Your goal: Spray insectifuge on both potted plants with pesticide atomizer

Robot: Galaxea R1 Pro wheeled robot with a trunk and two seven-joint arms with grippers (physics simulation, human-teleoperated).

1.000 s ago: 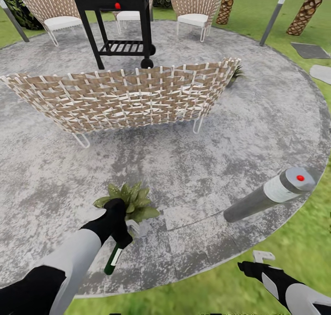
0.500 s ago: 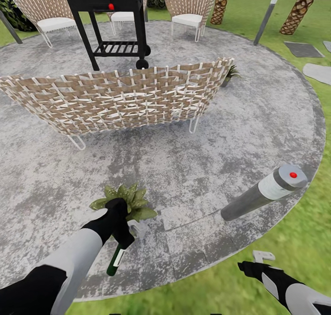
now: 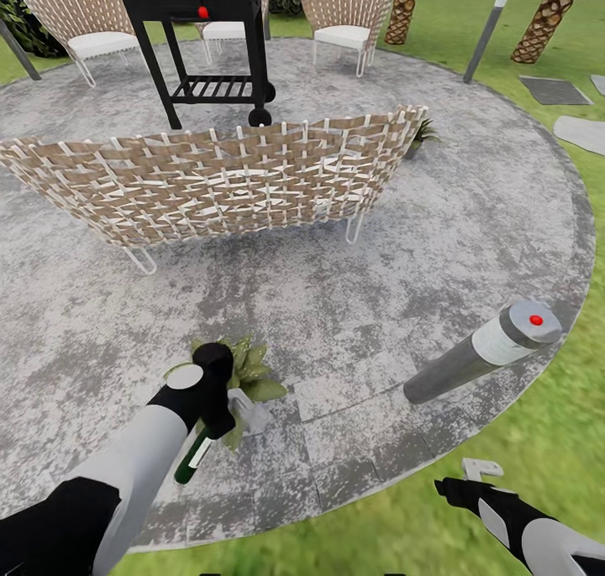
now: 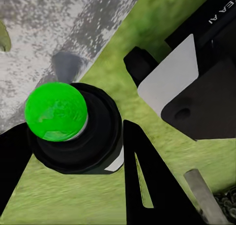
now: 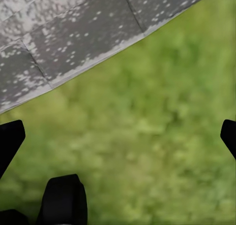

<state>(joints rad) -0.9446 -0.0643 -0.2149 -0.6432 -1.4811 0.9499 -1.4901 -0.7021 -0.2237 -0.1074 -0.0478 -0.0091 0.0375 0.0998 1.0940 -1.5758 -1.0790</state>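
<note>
On the round, mottled grey paved patio, ringed by green lawn, the left pincer is pinched on the small dark green pesticide atomizer with a white label patch; the bottle is tilted, its base pointing down toward the robot and its top up toward the leaves of a low potted plant with broad pointed green leaves that sits just beyond the black wrist. In the left wrist view the bottle's black top with a round, bright green cap fills the space between the black fingers, with grass and a wedge of paving behind it. The second potted plant is well apart, at the far right end of a long curved bench of woven tan and white straps that stands across the middle of the patio. Behind the bench is a black barbecue cart with a red knob, and beyond it three woven chairs with white cushions. A short grey bollard lamp with a red dot on its cap rises near the patio's right edge. The right pincer hangs low over the grass beside the paving edge; in the right wrist view its dark fingertips stand wide apart with only lawn and paving between them.
</note>
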